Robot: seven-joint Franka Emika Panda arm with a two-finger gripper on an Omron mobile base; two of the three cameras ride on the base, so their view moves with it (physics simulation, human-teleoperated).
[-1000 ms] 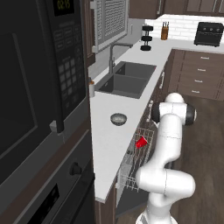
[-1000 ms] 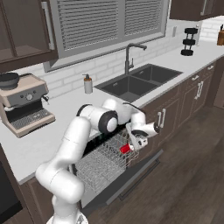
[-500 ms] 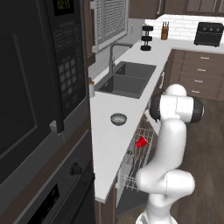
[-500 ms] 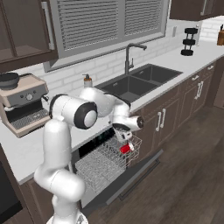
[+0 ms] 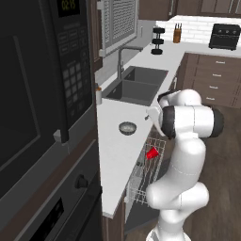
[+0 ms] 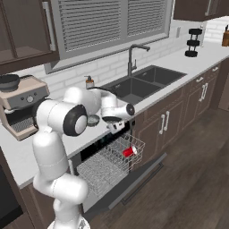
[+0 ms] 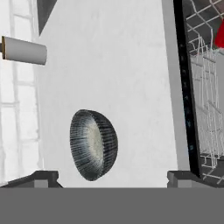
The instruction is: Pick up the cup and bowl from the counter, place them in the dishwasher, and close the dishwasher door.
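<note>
The grey metallic bowl (image 5: 127,127) (image 6: 93,119) sits on the light counter (image 5: 113,157) around the middle of its depth. In the hand view the bowl (image 7: 93,144) lies just ahead of my gripper (image 7: 113,179), between the two spread fingertips (image 7: 41,177). My gripper (image 5: 149,116) (image 6: 114,127) hangs open and holds nothing, a little above the counter beside the bowl. The red cup (image 5: 151,153) (image 6: 129,151) (image 7: 220,35) lies on its side in the dishwasher's white wire rack (image 6: 107,163) (image 7: 205,87), which is pulled out. The dishwasher door (image 6: 134,183) is folded down open.
A pale bottle with a brown cap (image 6: 89,82) (image 7: 24,50) stands at the back wall. The dark sink (image 6: 143,82) (image 5: 139,87) lies to the right of the bowl, a coffee machine (image 6: 20,105) to the left. A tall black oven column (image 5: 37,103) ends the counter.
My arm has swung from over the pulled-out rack back up to the counter near the bowl. The gripper stays open. The cup stays in the rack.
</note>
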